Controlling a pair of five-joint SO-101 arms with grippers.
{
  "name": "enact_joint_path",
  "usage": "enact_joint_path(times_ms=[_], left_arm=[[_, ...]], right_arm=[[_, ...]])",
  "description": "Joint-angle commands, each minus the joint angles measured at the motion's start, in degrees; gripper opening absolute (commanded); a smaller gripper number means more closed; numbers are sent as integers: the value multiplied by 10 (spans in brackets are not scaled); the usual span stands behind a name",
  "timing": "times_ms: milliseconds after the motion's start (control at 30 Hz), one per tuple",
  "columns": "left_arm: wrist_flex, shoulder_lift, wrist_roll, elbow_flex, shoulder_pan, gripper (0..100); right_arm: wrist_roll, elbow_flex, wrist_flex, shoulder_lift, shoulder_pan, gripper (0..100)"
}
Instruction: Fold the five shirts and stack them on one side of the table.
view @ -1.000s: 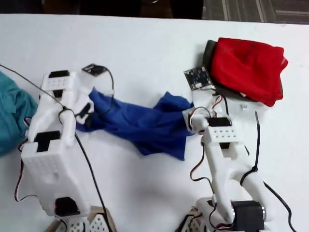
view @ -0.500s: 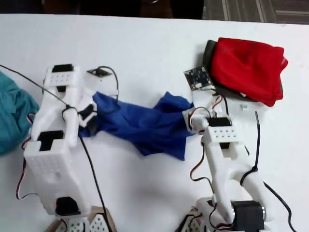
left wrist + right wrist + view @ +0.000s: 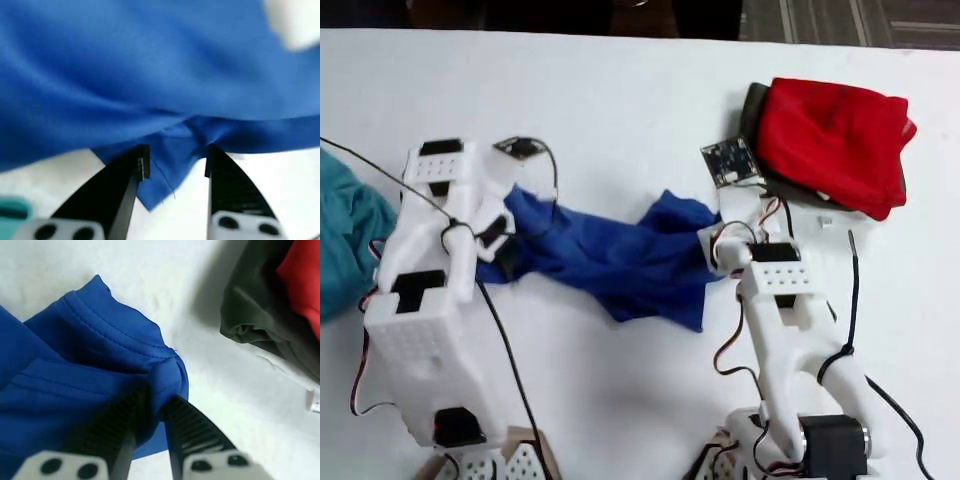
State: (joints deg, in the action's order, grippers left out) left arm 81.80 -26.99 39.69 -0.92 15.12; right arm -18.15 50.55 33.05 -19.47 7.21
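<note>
A blue shirt point(image 3: 610, 255) lies crumpled and stretched across the middle of the white table point(image 3: 620, 90), between the two arms. My left gripper point(image 3: 505, 240) is at the shirt's left end, its fingers open at the blue cloth point(image 3: 170, 145). At the right end my right gripper point(image 3: 715, 245) pinches the hem point(image 3: 160, 372). A folded red shirt point(image 3: 835, 140) rests on a dark folded shirt point(image 3: 755, 110) at the back right. A teal shirt point(image 3: 345, 240) lies heaped at the left edge.
A small circuit board point(image 3: 728, 160) sticks out beside the dark shirt, close to the right arm. Cables run over the table by both arms. Bare table lies behind the blue shirt and in front of it, between the arm bases.
The left arm swung slightly back and to the right, then returned. The blue shirt's left end shifted with it. The right arm and the stack stayed still.
</note>
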Motion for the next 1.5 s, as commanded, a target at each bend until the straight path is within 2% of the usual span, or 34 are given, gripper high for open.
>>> enact_joint_path(times_ms=[0, 133, 267, 533, 767, 1000, 1167, 1467], left_arm=[[-37, 24, 21, 32, 4, 207], [-68, 24, 22, 58, 5, 207], [-66, 5, 22, 58, 5, 207], [32, -69, 16, -33, 4, 207], [116, -17, 6, -138, 7, 207], [184, 22, 32, -150, 8, 207], [167, 21, 53, -146, 23, 207], [131, 26, 84, -44, 29, 203]], right_arm=[[-4, -18, 3, -5, -1, 20], [-4, -18, 3, -5, -1, 20], [-4, -18, 3, -5, -1, 20], [-4, -18, 3, -5, -1, 20], [-4, -18, 3, -5, -1, 20], [-5, -18, 3, -5, -1, 20], [-5, -18, 3, -5, -1, 20], [-5, -18, 3, -5, -1, 20]])
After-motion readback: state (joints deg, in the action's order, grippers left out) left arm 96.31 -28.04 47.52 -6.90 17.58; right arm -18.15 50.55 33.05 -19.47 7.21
